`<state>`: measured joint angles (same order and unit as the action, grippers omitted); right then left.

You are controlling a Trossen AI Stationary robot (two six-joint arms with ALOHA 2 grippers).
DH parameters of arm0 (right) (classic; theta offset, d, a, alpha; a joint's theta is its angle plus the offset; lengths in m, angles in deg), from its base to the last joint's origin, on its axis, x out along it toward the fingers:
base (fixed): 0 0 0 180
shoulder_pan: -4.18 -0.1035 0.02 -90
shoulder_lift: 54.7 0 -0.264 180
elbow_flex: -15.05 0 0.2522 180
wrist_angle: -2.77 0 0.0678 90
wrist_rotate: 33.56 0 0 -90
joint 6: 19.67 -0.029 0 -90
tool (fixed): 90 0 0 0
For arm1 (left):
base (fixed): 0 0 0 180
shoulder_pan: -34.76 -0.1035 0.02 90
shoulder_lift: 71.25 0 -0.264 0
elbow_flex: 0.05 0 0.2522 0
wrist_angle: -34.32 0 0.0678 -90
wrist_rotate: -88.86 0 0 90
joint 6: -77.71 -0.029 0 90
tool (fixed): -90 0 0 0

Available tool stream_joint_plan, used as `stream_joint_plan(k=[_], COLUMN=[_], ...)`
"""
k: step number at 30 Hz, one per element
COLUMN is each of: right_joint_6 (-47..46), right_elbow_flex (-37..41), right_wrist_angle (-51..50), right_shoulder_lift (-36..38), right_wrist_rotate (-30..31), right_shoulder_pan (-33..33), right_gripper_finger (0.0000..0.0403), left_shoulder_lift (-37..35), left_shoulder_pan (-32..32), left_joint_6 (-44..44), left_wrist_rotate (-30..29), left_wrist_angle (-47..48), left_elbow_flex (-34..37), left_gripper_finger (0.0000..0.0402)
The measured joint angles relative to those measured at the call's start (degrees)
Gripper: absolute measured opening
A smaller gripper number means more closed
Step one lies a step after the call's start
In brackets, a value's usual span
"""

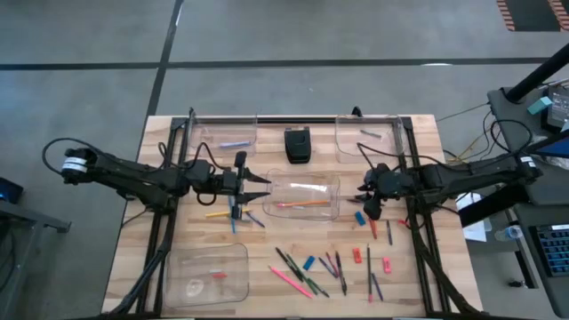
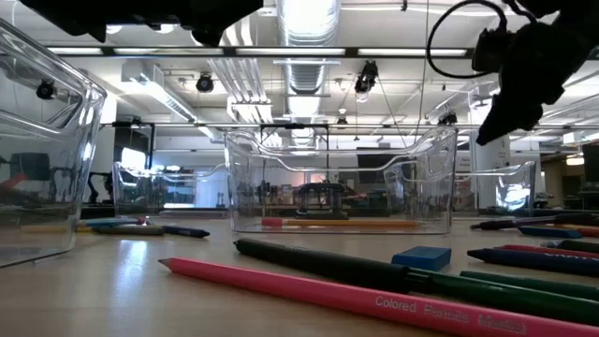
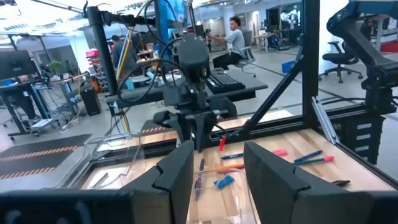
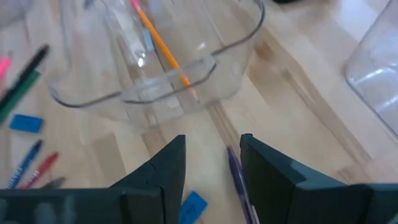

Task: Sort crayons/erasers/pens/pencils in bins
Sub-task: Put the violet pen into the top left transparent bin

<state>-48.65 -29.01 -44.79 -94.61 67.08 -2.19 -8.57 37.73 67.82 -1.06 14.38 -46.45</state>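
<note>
Four clear bins stand on the wooden table. The middle bin (image 1: 302,197) holds an orange pencil (image 1: 302,204). My left gripper (image 1: 263,185) hangs open just left of this bin, pointing level toward the right, with nothing between its fingers (image 3: 217,162). My right gripper (image 1: 363,196) hangs open just right of the bin, tilted down. Under it, on the table, lie a purple pen (image 4: 239,180) and a blue eraser (image 4: 194,204). A yellow pencil (image 1: 218,213) and a blue stick (image 1: 234,213) lie below my left gripper.
A black box (image 1: 297,145) sits at the far middle between the far-left bin (image 1: 227,135) and the far-right bin (image 1: 364,135). The near-left bin (image 1: 206,274) holds a pink piece. Several loose sticks and erasers (image 1: 329,262) lie across the near right of the table.
</note>
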Motion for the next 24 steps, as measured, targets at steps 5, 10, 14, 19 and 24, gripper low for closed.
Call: stream_joint_plan(k=[5,10,14,19,24], right_joint_6=[-1.49,-2.07,-3.24,-6.75,-7.64], right_elbow_flex=[0.2,0.67,1.1,3.59,4.84], right_wrist_angle=[-3.77,-10.06,-9.38,-4.31,-3.32], right_shoulder_lift=[-2.41,-4.36,-5.79,-8.11,-11.85], right_wrist_rotate=[-2.38,-4.64,-5.68,-4.11,-4.11], right_shoulder_pan=[0.0,0.0,0.0,0.4,0.39], right_gripper_finger=[0.0144,0.0144,0.0144,0.0144,0.0144], left_shoulder_lift=[0.0,-0.02,0.41,1.04,1.11], left_shoulder_pan=[-0.39,-1.53,-2.21,-3.12,-3.34], left_joint_6=[-0.89,-1.42,-1.62,-3.58,-3.56], left_wrist_rotate=[-0.02,-0.04,-2.58,-5.2,-5.22], left_wrist_angle=[-0.03,-0.36,-0.46,-2.03,-2.27], left_elbow_flex=[-0.45,-1.39,-1.46,-1.49,-1.49], left_gripper_finger=[0.0127,0.0127,0.0127,0.0127,0.0127])
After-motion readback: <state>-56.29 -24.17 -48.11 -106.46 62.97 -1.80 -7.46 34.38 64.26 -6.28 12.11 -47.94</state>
